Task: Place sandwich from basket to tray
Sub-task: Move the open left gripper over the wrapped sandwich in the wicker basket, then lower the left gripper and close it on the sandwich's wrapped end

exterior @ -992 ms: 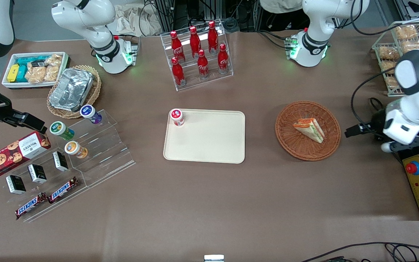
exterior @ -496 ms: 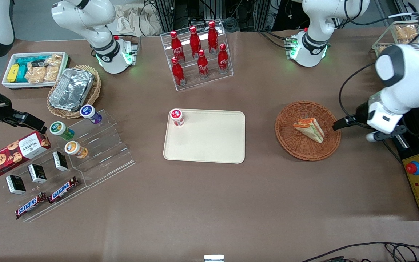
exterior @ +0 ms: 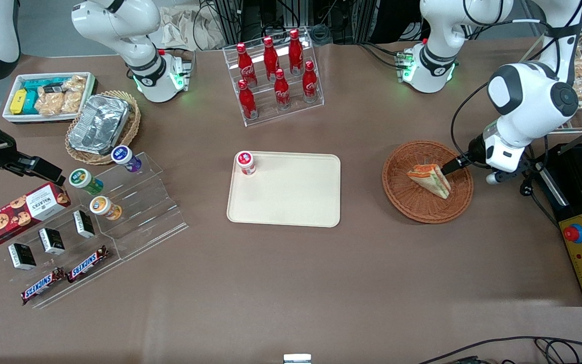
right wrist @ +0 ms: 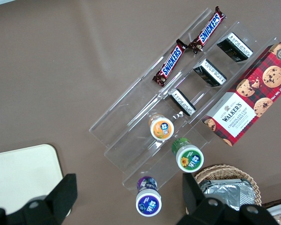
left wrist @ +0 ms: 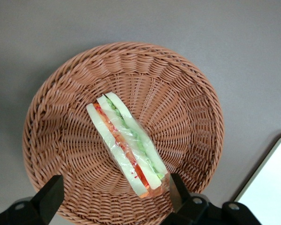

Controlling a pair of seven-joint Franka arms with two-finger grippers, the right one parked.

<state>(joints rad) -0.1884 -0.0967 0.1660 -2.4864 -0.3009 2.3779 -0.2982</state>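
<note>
Jaws are being held wide open on the gripper [left wrist: 114,199], which is being positioned above the basket [exterior: 412,202] edge, one finger [left wrist: 177,187] beside the sandwich [exterior: 429,179] tip. Sandwich is lying in the basket, untouched; tray [exterior: 291,202] is sitting well apart.

Brown surface [exterior: 291,283], bearing the cream tray [exterior: 291,202] at centre, the reddish wicker basket [exterior: 412,202] toward the working arm's end, a clear rack of red bottles [exterior: 273,76] farther from the front camera, stepped clear risers [exterior: 134,212], a tan basket [exterior: 132,126], a white bin [exterior: 10,116]. Tool [exterior: 447,168] hovering above the reddish basket, fingers spread.
</note>
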